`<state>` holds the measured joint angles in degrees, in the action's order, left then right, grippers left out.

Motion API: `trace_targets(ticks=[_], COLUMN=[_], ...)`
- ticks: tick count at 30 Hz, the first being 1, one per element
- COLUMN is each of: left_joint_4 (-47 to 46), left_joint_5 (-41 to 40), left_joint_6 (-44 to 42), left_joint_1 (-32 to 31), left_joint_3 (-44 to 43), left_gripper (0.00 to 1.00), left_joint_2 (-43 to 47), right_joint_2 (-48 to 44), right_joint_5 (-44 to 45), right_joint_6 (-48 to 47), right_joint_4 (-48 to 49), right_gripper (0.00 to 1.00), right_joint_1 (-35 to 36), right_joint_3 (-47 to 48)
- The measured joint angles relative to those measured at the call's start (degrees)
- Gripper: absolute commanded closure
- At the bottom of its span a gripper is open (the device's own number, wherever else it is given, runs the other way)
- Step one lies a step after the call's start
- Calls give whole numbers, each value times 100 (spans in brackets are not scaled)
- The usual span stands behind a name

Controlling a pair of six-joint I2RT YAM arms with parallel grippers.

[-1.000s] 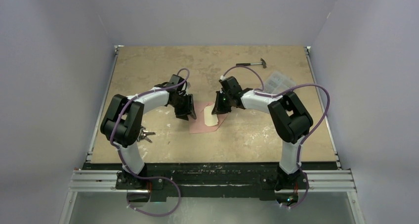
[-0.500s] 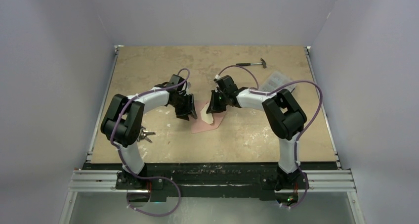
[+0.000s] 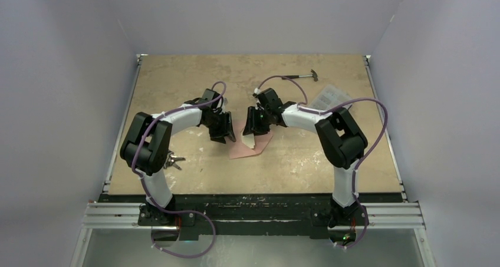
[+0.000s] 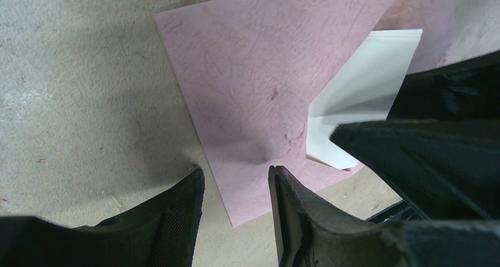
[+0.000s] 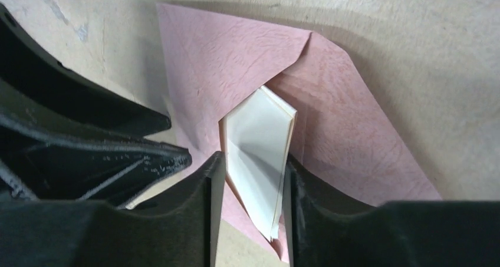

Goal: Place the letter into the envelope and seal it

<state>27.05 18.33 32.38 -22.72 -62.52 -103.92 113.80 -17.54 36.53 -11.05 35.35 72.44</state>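
You have the envelope lying flat on the tabletop between the two arms. Its pointed flap is folded open on the side toward the right arm.

The letter shows as a pale folded sheet at the envelope's mouth. One end is tucked under the pink edge, and the rest sticks out, tilted up over the flap.

Your right hand is above the flap side of the envelope. Its fingers are parted, one on each side of the letter's free end, with a thin gap on one side, so it is not pinching the sheet.

Your left hand is at the envelope's opposite side, fingers about half apart and gripping nothing. One fingertip is over the pink paper and the other is over bare tabletop just beside the envelope's edge. Whether either tip touches down is not clear.

A hammer lies well beyond the envelope toward the far right. A clear plastic packet sits to the envelope's right, past the right arm.
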Motion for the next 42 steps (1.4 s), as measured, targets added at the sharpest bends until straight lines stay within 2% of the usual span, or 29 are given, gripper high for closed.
trace_targets(ticks=[3,7,18,29,34,42], left_joint_4=[4,2,-4,11,35,35], left_joint_5=[31,55,55,52,66,151], left_joint_6=[0,-2,-2,-4,-11,-31], left_joint_1=[28,76,125,140,162,173], left_joint_3=[0,0,0,-17,-28,-103], left_gripper=[54,54,50,53,56,58], left_joint_2=[2,2,22,-15,-37,-125], right_joint_2=[-199,-319,-319,31,96,136], right_joint_5=[170,468,800,686,466,136], right_joint_6=[-94,-192,-313,-319,-315,-297], right_joint_4=[-284,-588,-894,-778,-656,-380], right_gripper=[47,45,62,64,69,70], right_joint_1=[2,4,2,0,0,0], right_joint_3=[4,131,256,372,372,369])
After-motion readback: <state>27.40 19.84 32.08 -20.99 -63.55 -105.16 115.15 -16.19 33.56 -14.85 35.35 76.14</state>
